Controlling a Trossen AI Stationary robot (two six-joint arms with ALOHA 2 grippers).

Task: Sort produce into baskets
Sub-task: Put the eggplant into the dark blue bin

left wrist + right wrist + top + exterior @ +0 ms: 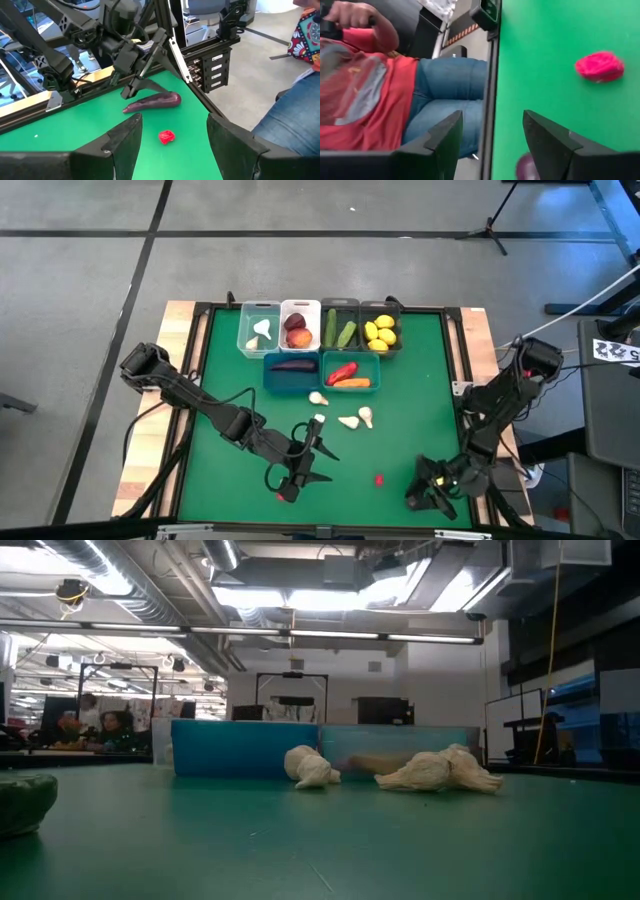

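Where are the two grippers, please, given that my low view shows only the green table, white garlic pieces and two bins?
Observer: Both are at the end of the green table away from the bins. The left gripper is open and faces the right gripper.
Operator: Thank you. Does anything lie between them?
Observer: Yes, a small bright red toy piece lies loose on the mat between them.
Operator: Is any other produce down there?
Observer: A dark purple toy eggplant lies on the mat right by the open right gripper, which holds nothing.
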